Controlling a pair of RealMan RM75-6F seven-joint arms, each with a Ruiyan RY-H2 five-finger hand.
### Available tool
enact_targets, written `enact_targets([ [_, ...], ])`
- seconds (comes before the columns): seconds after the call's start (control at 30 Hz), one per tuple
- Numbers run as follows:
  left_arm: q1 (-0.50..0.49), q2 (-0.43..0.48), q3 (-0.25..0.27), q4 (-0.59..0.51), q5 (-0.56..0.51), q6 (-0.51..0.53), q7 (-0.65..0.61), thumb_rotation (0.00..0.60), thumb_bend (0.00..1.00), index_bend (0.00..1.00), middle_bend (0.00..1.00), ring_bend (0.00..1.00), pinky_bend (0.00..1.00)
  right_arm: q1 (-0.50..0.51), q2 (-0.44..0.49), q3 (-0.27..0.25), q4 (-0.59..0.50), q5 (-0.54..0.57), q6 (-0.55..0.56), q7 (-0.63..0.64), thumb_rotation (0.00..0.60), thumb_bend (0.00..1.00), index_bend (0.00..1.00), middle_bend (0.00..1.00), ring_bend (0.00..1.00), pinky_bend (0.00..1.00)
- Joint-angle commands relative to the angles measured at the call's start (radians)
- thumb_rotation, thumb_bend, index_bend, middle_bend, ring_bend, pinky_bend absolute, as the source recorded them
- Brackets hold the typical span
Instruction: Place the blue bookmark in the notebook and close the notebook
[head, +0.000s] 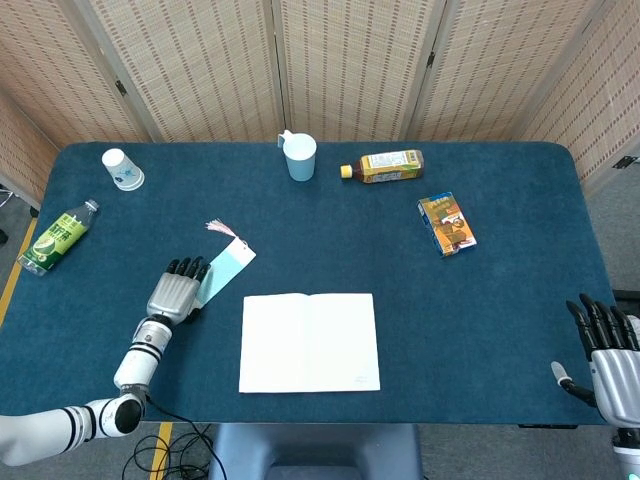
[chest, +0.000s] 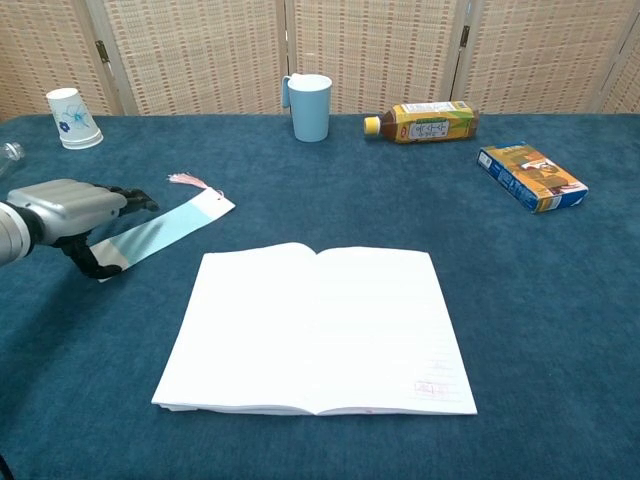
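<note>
The blue bookmark lies flat on the blue cloth, slanting, with its pink tassel at the far end. My left hand hovers low over the bookmark's near left end, fingers stretched forward and thumb down beside the strip. I see no grip on it. The white notebook lies open and flat, right of the bookmark, with nothing on its pages. My right hand waits at the table's near right corner with its fingers spread and nothing in it; the chest view does not show it.
Along the far side stand a light blue mug, a lying tea bottle and a paper cup. A snack box lies at right. A green bottle lies at the left edge.
</note>
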Motion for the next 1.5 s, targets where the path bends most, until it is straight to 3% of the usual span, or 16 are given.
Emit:
enact_targets([
  [0.03,-0.002,0.009,-0.022,0.014,-0.033,-0.005,-0.003,0.600,0.36,0.00,0.01,0.00,0.11,-0.002,0.001,-0.001,-0.001,-0.001,0.003,0.000,0.600,0.21,0.00,0.03,0.00,0.00],
  [0.27,0.000,0.072,-0.084,-0.059,-0.098,-0.099,-0.129,0.600,0.36,0.01,0.01,0.00,0.11,-0.003,0.001,-0.001,-0.001,-0.004,0.003,0.001,0.600,0.21,0.00,0.03,0.00,0.00],
  [0.47,-0.026,0.068,-0.092,-0.046,-0.123,-0.129,-0.147,0.600,0.36,0.04,0.02,0.00,0.11,-0.005,0.003,-0.001,0.000,-0.003,0.007,0.002,0.600,0.21,0.00,0.03,0.00,0.00],
  [0.63,-0.051,0.061,-0.099,-0.031,-0.169,-0.154,-0.153,0.571,0.37,0.07,0.09,0.00,0.11,-0.007,0.002,0.000,0.002,0.002,0.005,0.006,0.600,0.21,0.00,0.03,0.00,0.00],
  [0.83,-0.075,0.052,-0.088,-0.015,-0.207,-0.172,-0.151,0.494,0.43,0.10,0.13,0.00,0.11,-0.004,0.000,0.002,0.003,0.005,-0.001,0.005,0.600,0.21,0.00,0.03,0.00,0.00],
  [1.1,-0.096,0.051,-0.066,-0.018,-0.236,-0.181,-0.146,0.481,0.43,0.10,0.13,0.00,0.11,-0.001,-0.001,0.004,0.003,0.010,-0.008,0.003,0.600,0.21,0.00,0.03,0.00,0.00],
  [1.27,-0.111,0.054,-0.054,-0.023,-0.256,-0.179,-0.137,0.423,0.43,0.10,0.13,0.00,0.11,-0.001,-0.002,0.003,0.001,0.009,-0.009,0.001,0.600,0.21,0.00,0.03,0.00,0.00],
  [1.5,-0.130,0.049,-0.041,-0.014,-0.286,-0.169,-0.122,0.423,0.43,0.10,0.13,0.00,0.11,-0.004,0.000,0.003,-0.001,0.010,-0.005,0.000,0.600,0.21,0.00,0.03,0.00,0.00],
])
